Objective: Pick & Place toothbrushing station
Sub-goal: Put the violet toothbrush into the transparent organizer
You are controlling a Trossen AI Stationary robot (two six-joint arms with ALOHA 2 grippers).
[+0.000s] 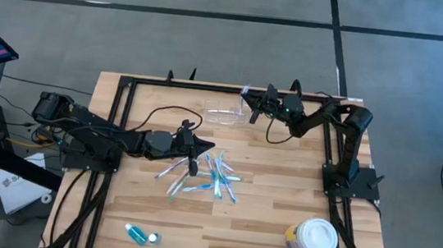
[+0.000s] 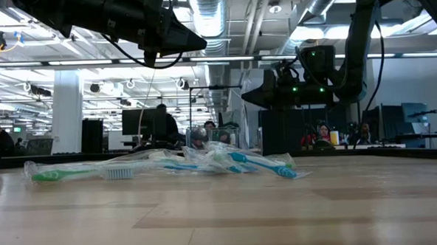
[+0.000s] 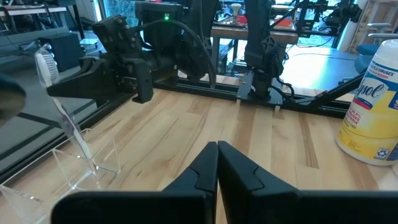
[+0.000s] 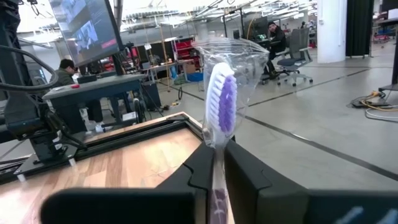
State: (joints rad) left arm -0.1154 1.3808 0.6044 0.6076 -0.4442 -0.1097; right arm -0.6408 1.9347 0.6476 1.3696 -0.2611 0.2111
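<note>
High view shows the clear holder (image 1: 224, 114) sitting on the worktop (image 1: 279, 204) near its far edge, and every other place here is best read from that holder. The right gripper (image 1: 250, 102) hangs just beside the holder, toward the far rail, pinching a wrapped toothbrush (image 4: 221, 106) with a white and purple head; in the right wrist view the handle runs down between the two fingers, which sit close around it, and the brush stands upright. The left wrist view shows the same brush (image 3: 48, 67) with its lower end already between the clear walls of the holder (image 3: 74, 163), and no other brush can be made out inside it. The left gripper (image 1: 194, 144) is nearer the front than the holder, over a heap of wrapped toothbrushes (image 1: 204, 176), its fingers (image 3: 214, 163) pressed together with nothing between them. A white-lidded tub (image 1: 313, 237) and a small blue-green bottle (image 1: 140, 234) stand well apart from the holder, at the front. By my judgement the job is at an early stage: one brush is about to be dropped in, and the whole heap is left to move.
</note>
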